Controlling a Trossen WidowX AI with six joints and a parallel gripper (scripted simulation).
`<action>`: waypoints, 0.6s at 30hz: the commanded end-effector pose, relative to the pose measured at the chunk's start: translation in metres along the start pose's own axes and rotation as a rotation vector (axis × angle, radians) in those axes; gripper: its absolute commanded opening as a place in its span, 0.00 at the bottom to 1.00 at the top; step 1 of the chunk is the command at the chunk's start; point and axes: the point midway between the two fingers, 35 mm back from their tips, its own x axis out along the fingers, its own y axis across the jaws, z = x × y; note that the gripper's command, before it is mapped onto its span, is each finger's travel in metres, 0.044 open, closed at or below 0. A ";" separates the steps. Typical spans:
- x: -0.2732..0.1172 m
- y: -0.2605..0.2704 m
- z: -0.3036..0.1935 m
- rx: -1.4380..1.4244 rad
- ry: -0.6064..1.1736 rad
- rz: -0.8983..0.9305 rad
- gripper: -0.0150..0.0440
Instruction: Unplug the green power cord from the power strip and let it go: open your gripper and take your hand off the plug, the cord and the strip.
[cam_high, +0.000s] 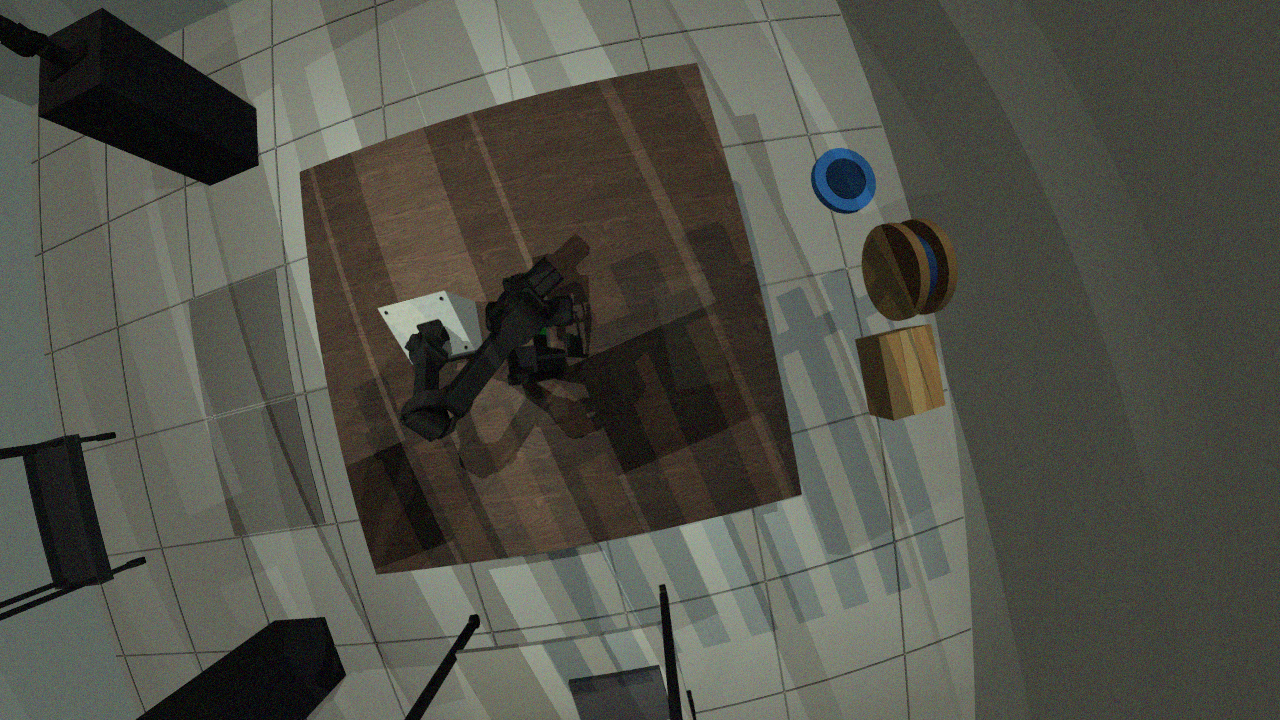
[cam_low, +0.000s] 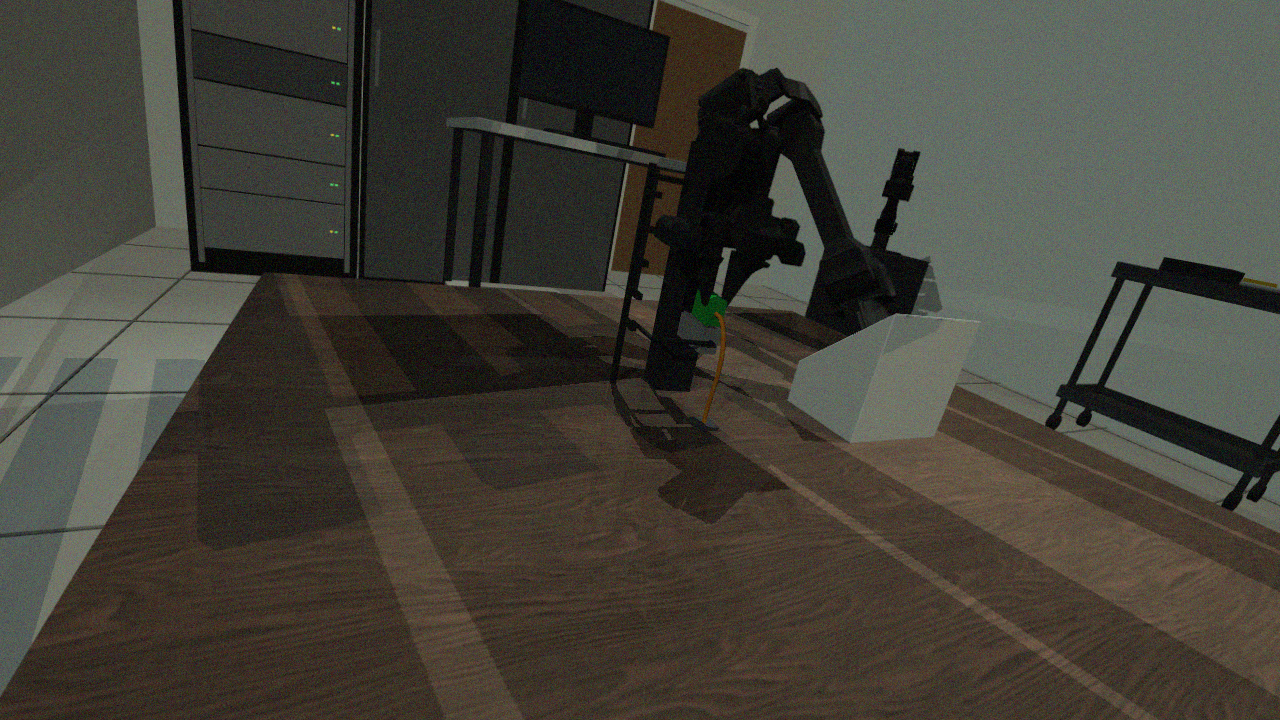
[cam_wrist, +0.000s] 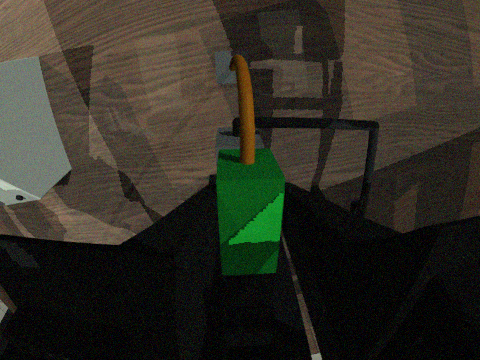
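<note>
The green plug (cam_high: 542, 331) (cam_low: 708, 308) (cam_wrist: 250, 215) is at a grey block (cam_low: 687, 327) (cam_wrist: 225, 141) beside a tall dark post (cam_low: 669, 362). Whether its prongs are in a socket is hidden. Its orange cord (cam_low: 718, 376) (cam_wrist: 246, 110) curves down to a small grey plate (cam_low: 704, 423) (cam_wrist: 223, 67) on the table. My gripper (cam_low: 712, 302) (cam_wrist: 248, 195) points down from above and is shut on the green plug, with a dark finger on each side of it. I cannot tell which of the grey and dark parts are the power strip.
A thin black frame (cam_low: 626, 295) (cam_wrist: 371, 165) stands close beside the post and the plug. A pale wedge-shaped block (cam_high: 402, 310) (cam_low: 913, 385) (cam_wrist: 30, 125) stands near the arm on the wooden table (cam_high: 572, 179) (cam_low: 537, 582).
</note>
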 end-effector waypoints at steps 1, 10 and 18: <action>-0.010 0.000 0.036 -0.019 -0.076 -0.006 0.25; -0.012 0.002 0.039 -0.015 -0.079 -0.008 0.34; -0.012 0.002 0.039 -0.015 -0.079 -0.008 0.53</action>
